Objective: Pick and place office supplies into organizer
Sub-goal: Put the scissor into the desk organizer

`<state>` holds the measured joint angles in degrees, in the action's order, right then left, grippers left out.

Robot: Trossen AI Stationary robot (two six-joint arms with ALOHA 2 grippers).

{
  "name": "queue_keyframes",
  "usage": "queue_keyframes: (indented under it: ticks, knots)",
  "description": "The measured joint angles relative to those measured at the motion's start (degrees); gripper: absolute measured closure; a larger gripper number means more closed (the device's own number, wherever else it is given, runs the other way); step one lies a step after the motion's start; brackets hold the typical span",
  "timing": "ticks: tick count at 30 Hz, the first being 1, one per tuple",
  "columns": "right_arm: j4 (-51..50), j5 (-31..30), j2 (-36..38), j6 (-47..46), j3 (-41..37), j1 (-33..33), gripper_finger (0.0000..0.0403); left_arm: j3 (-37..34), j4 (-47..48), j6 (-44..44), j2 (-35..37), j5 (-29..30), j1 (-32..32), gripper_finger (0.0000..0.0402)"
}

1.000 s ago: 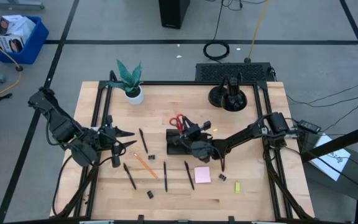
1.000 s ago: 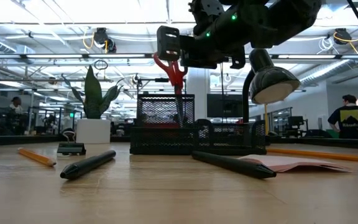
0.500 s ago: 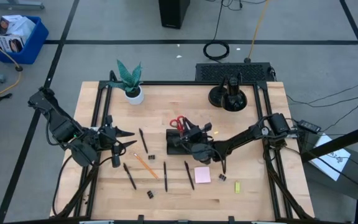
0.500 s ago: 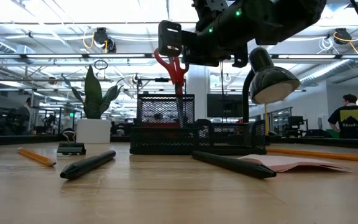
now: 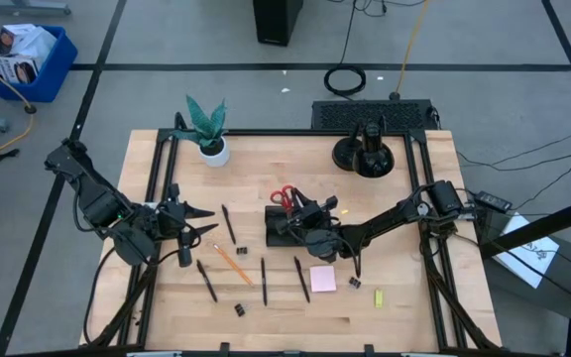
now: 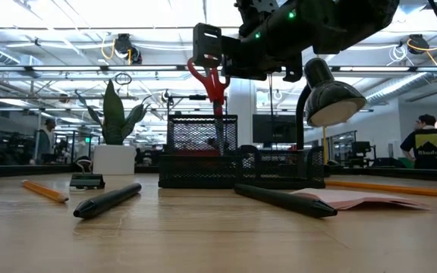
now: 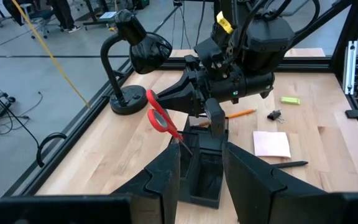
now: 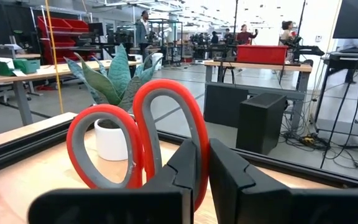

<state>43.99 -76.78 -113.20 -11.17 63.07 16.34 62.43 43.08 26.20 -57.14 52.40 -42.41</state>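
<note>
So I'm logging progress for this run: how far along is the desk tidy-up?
Early. Nothing is visibly stowed in the organizer yet. In hand: the right gripper holds the red scissors with the blades down in its tall mesh cup. Left on the table: black pens, a pencil, the pink pad and binder clips. The left gripper waits open.

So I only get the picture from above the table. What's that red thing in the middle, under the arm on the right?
Observer: Scissors. The right wrist view shows the right arm's fingers shut on one red handle loop.
Visitor: Are they lying in the black tray?
Observer: No. The low view shows them held upright, blades down in the tall mesh part of the black tray.
Visitor: And the other arm, is it carrying anything?
Observer: No. The left wrist view shows the left arm's fingers apart with nothing between them, facing the tray.
</note>
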Motion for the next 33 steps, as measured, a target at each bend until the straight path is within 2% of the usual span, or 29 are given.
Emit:
queue_keyframes:
  ticks: [4,12,24,33]
  knots:
    - [0.0,-2.1,-0.1,1.1,0.0,0.0,0.0388,0.0,0.0,0.0,0.0,0.0,0.0,0.0275]
    - [0.3,-2.6,-0.1,1.8,0.0,-0.1,0.0389,0.0,0.0,0.0,0.0,0.0,0.0,0.0275]
    - [7.8,-1.6,-0.2,10.6,-0.1,-0.1,0.0389,0.0,0.0,0.0,0.0,0.0,0.0,0.0275]
    - [9.0,-0.8,-0.2,12.1,-0.1,-0.2,0.0389,0.0,0.0,0.0,0.0,0.0,0.0,0.0275]
